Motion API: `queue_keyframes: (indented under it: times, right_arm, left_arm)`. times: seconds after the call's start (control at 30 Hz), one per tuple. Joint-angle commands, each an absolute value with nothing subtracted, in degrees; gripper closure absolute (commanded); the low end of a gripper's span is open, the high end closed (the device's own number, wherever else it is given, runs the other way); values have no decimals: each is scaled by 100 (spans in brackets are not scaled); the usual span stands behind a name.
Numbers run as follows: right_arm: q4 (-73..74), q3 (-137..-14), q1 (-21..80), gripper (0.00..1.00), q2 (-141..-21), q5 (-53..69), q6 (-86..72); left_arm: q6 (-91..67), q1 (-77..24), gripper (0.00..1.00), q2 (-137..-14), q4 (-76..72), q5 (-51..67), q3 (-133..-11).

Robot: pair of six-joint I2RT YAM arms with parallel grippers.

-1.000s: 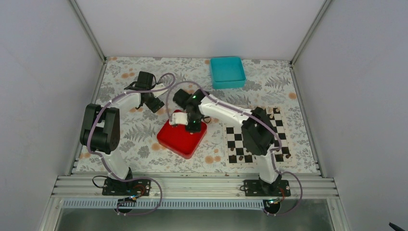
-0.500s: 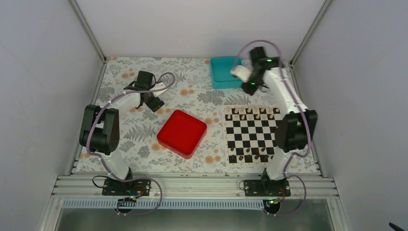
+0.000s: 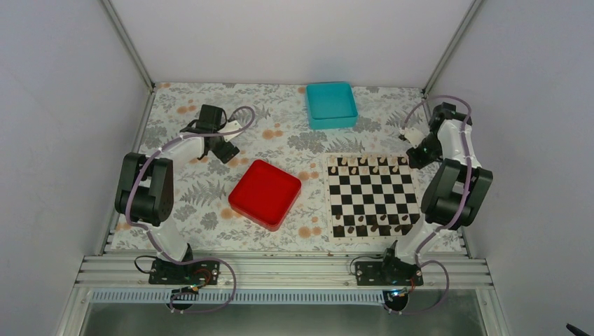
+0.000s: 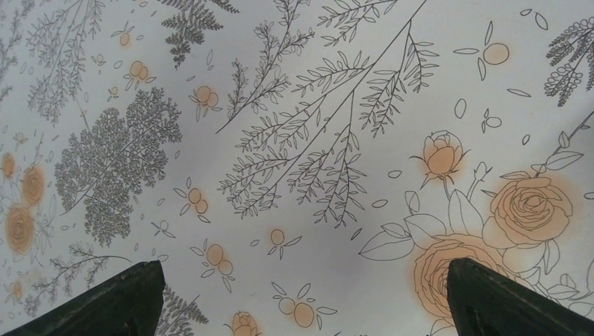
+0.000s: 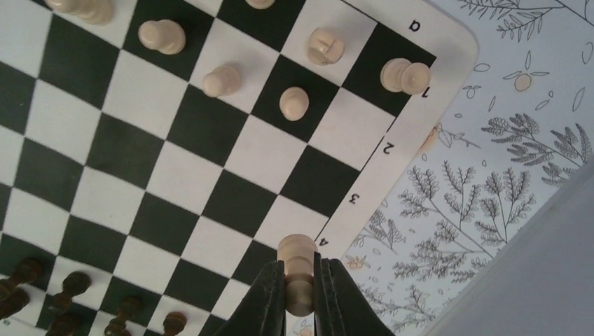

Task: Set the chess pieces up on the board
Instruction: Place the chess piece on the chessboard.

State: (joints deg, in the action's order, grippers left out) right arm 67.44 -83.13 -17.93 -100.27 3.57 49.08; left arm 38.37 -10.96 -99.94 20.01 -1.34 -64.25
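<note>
The board (image 3: 371, 196) lies near the table's (image 3: 203, 192) right edge, its middle rows bare and pale chess pieces (image 5: 224, 80) along the far rows. The right gripper (image 5: 300, 280) is clenched on one pawn (image 5: 298, 246) over the board's rim beside the printed 4, while the left gripper (image 4: 305, 280) gapes wide over bare cloth, holding nothing. The rim reads 1, 2, 3, 4 and a corner letter a.

The only readable marks are printed on the pale border of the board (image 5: 448, 54), seen from the right wrist. The digits 1, 2, 3 and 4 run along one edge. A single letter, apparently "a", sits near the corner on the adjoining edge.
</note>
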Motion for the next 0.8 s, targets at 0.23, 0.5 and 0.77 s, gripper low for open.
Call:
queue_keyframes:
  times: [0.23,0.5,0.77]
  right_arm:
    - [6033,-8568,-1969,91,-11067,696,4815]
    - [5870,-8835,-2010,90,-11476,685,4761]
    - [5864,-8762,-2065,90,-11614,720,4821]
  left_arm:
    - [3937,-961,0,-9732,1611,62,-6067]
    - [3942,-943,0,-9595,1660,72,-5993]
    - [3941,-943,0,-9630,1781,109,-6051]
